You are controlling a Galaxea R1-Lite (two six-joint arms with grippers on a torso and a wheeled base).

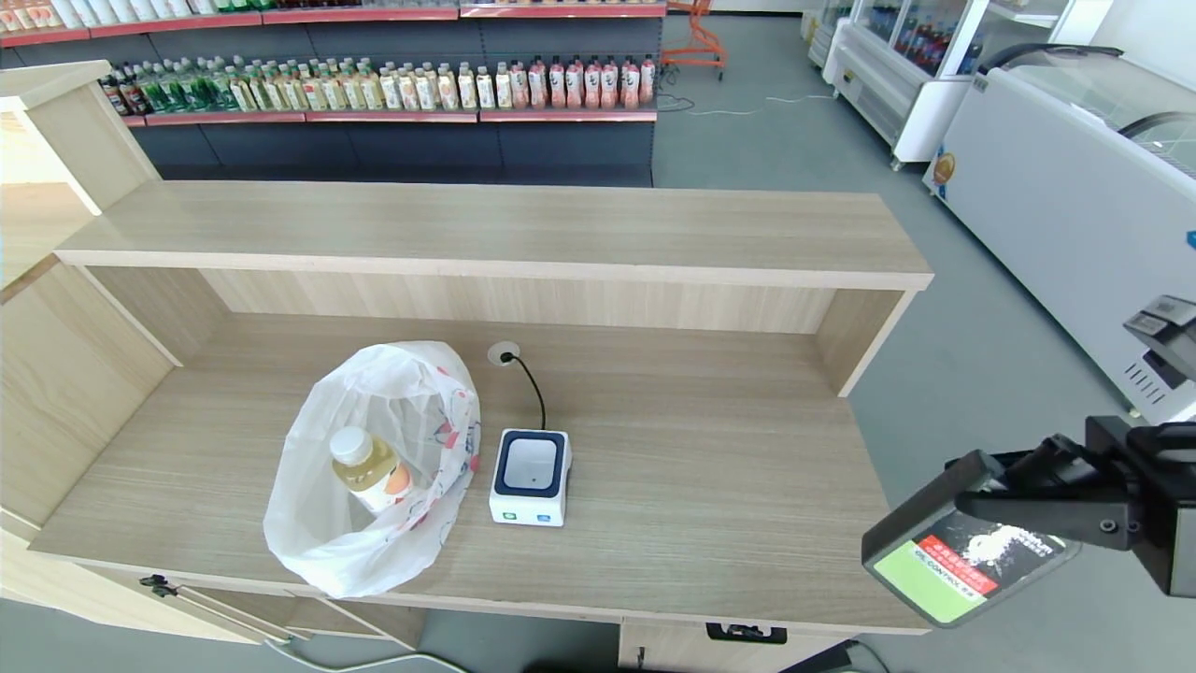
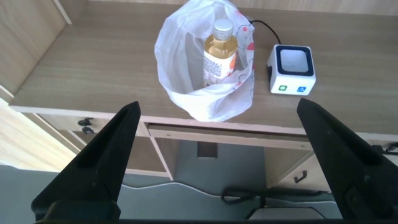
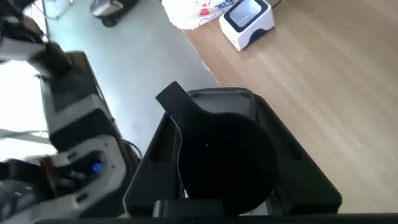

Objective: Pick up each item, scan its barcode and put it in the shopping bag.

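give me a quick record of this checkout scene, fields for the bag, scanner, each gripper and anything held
shopping bag: white, open, on the left part of the wooden counter
bottle: inside the bag, white cap, yellowish drink
scanner: white, cabled, beside the bag on its right
right gripper: shut on the dark pack, by the counter's near right corner
dark pack: green and red label, not yet bagged
left gripper: open, holding nothing, off the counter's near edge, facing the bag
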